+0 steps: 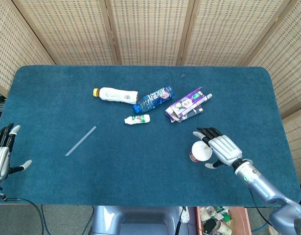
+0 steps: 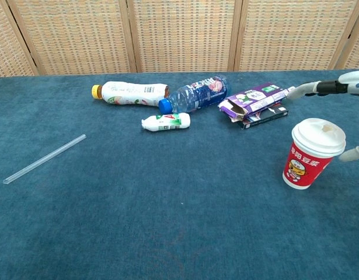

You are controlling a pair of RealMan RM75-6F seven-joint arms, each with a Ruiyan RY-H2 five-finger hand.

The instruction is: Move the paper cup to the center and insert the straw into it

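The red paper cup point(image 1: 200, 151) point(image 2: 314, 154) with a white lid stands upright on the front right part of the table. My right hand point(image 1: 219, 149) point(image 2: 349, 116) is right beside it on its right, fingers spread around the cup without closing on it. The clear straw point(image 1: 81, 141) point(image 2: 44, 158) lies flat on the left side of the table. My left hand point(image 1: 2, 155) hangs open off the table's left front edge, far from the straw and seen only in the head view.
Behind the cup lie a yellow-capped bottle point(image 1: 116, 94), a blue water bottle point(image 1: 154, 99), a small white bottle point(image 1: 137, 119) and a flattened purple carton point(image 1: 187, 105). The blue table point(image 1: 140, 176) is backed by wicker screens.
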